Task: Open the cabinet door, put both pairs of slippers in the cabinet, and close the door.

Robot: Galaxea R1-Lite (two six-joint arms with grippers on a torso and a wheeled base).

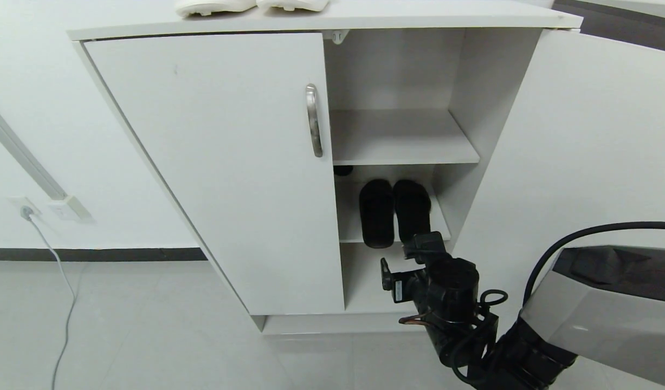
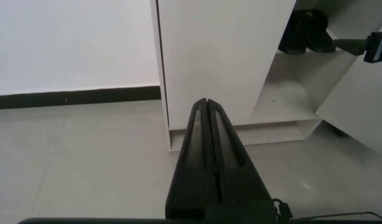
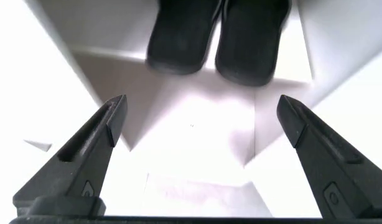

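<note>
spread and empty at lower right, the right pincer [image 1: 425, 244] sits just before the black slippers [image 1: 394, 211] shelved at centre; one pair seems stowed, so next comes grasping the white slippers [image 1: 251, 4] atop the cabinet [image 1: 419, 17].

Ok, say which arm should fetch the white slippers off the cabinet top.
Right, probably: the right gripper is open, at the open compartment below the black slippers. The left gripper is shut, low by the floor. The white slippers sit high for either.
</note>
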